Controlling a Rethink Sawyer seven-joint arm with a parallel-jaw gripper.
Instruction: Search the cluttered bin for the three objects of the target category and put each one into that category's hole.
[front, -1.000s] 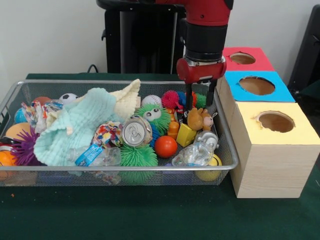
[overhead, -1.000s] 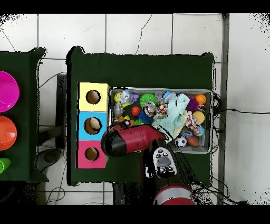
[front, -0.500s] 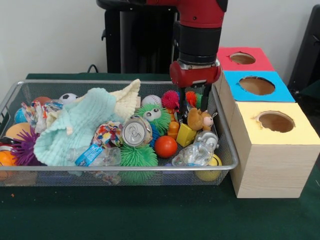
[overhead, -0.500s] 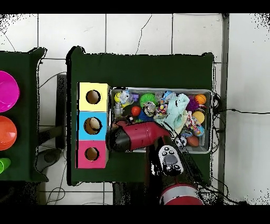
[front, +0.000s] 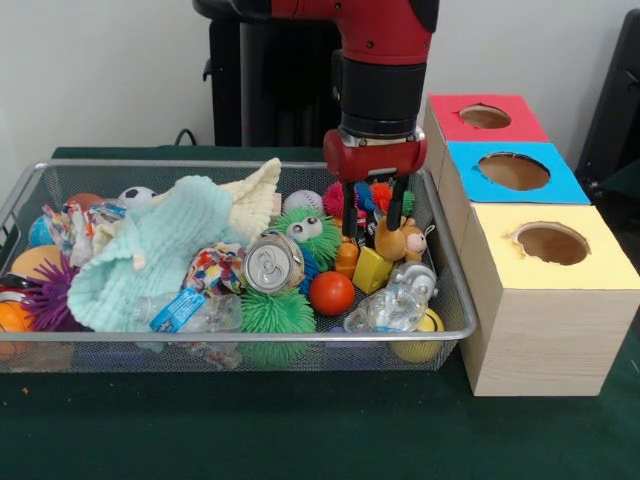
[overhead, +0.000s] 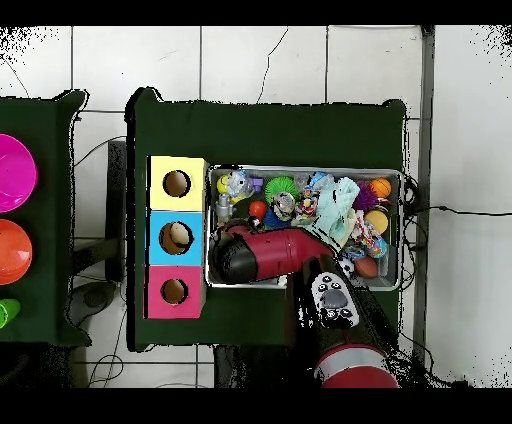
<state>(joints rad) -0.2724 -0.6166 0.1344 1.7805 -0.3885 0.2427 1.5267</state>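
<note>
The silver wire-mesh bin (front: 240, 335) is full of toys. A brown plush animal (front: 402, 241) lies near its right end, beside a yellow block (front: 371, 269). My gripper (front: 374, 222) hangs open and empty over that end. The finger on the left in the front view reaches down among the toys and the one on the right is over the brown plush. The red-topped hole (front: 485, 116) is on the farthest box. In the overhead view the arm (overhead: 265, 255) hides the gripper and the plush; the bin rim (overhead: 401, 230) and red-topped box (overhead: 174, 291) show. The yellow-orange and tiger-striped plush are hidden.
The blue-topped hole (front: 513, 170) and yellow-topped hole (front: 551, 243) are nearer boxes to the bin's right. In the bin lie a mint cloth (front: 150, 250), a drink can (front: 272, 262), green spiky balls (front: 277, 313), an orange ball (front: 331, 292) and a clear plastic bottle (front: 392, 300).
The arm has moved left in the front view, away from the boxes and over the bin. The open fingers now reach among the toys and over the brown plush.
</note>
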